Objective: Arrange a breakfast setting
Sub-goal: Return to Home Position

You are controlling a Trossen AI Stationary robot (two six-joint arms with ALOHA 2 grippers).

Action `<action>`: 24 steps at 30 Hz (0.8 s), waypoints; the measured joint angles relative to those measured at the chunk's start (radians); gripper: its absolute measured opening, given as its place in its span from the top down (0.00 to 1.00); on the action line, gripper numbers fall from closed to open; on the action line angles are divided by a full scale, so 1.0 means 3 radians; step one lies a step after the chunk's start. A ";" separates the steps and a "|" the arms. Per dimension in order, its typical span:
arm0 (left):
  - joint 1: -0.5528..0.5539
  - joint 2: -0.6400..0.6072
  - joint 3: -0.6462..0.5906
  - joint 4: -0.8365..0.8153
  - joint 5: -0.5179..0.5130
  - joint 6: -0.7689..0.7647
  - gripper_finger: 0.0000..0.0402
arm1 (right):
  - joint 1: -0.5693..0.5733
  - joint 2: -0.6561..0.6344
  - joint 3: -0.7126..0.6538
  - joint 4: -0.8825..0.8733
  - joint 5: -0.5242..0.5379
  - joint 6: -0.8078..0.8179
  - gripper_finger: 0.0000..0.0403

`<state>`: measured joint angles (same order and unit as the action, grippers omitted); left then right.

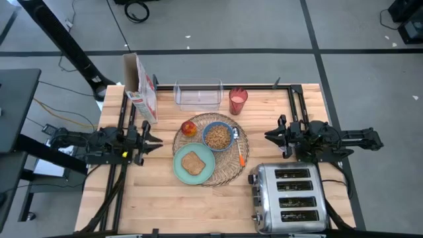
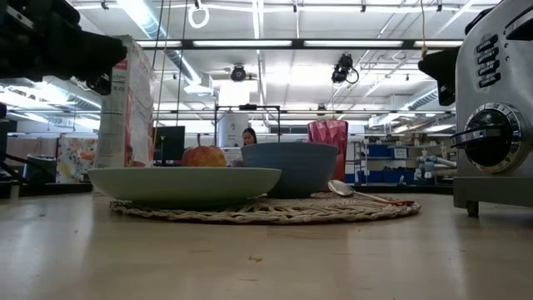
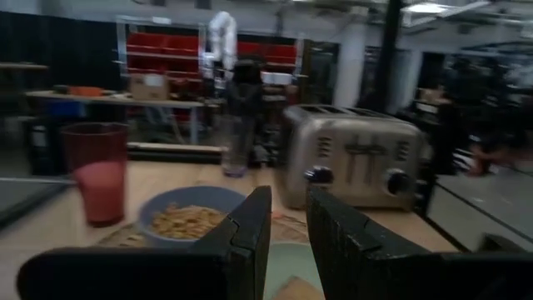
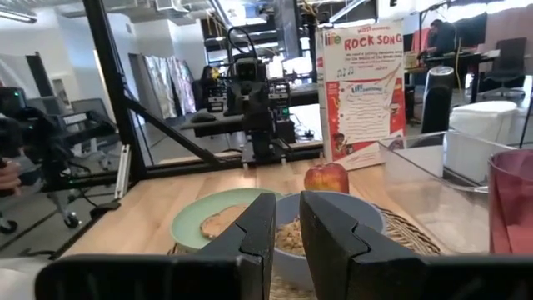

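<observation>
Wicker placemat (image 1: 243,147), round, lay at the middle of the wooden worktop (image 1: 165,198).

Items on the placemat:
- Mint-green plate (image 1: 180,169), at the near left, overhanging the mat's edge a little. One slice of toast (image 1: 193,162) lay flat at its centre.
- Blue bowl (image 1: 217,123), at the far right, just beside the plate. It held brown cereal (image 1: 217,137).
- Red-yellow apple (image 1: 189,127), at the far left, close against the bowl's left side.
- Orange-handled spoon (image 1: 240,153), along the mat's right edge, its metal end by the bowl's right rim and its handle pointing to the near side.

Items off the placemat:
- Red see-through cup (image 1: 238,101), upright beyond the mat's far right, pink showing in its lower half.
- Clear plastic tub (image 1: 197,86), just left of the cup.
- Cereal box (image 1: 141,88), upright at the far left, top flap open.
- Chrome toaster (image 1: 289,198), at the near right corner, close to the mat but apart from it.

Arms:
- Left hand (image 1: 153,141) was over the worktop's left side, pointing at the mat. Its fingers (image 3: 250,242) were a narrow gap apart, gripping nothing.
- Right hand (image 1: 271,136) was over the right side, beyond the toaster, facing the mat. Its fingers (image 4: 254,237) were likewise slightly parted and empty.
</observation>
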<state>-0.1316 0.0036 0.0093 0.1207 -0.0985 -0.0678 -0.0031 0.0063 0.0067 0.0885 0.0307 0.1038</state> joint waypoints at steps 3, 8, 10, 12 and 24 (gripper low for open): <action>0.0225 0.0000 0.0000 -0.0015 0.0123 -0.0061 0.79 | -0.0001 0.0000 0.0000 -0.0001 0.0008 -0.0001 0.83; 0.0417 0.0001 -0.0001 -0.0204 0.0254 -0.0095 0.79 | 0.0000 0.0000 0.0000 -0.0001 0.0008 0.0080 0.83; 0.0428 0.0003 -0.0001 -0.0273 0.0255 -0.0086 0.79 | 0.0000 0.0000 0.0000 -0.0020 0.0008 0.0101 0.83; 0.0426 0.0001 0.0000 -0.0304 0.0262 -0.0088 0.79 | -0.0001 0.0000 0.0000 -0.0034 0.0008 0.0091 0.83; 0.0423 0.0009 0.0001 -0.0337 0.0318 0.0005 0.79 | -0.0001 0.0000 0.0000 -0.0085 0.0008 0.0082 0.83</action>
<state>-0.0048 0.0063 0.0097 0.0195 -0.0031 -0.0664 -0.0032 0.0063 0.0067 0.0631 0.0332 0.1284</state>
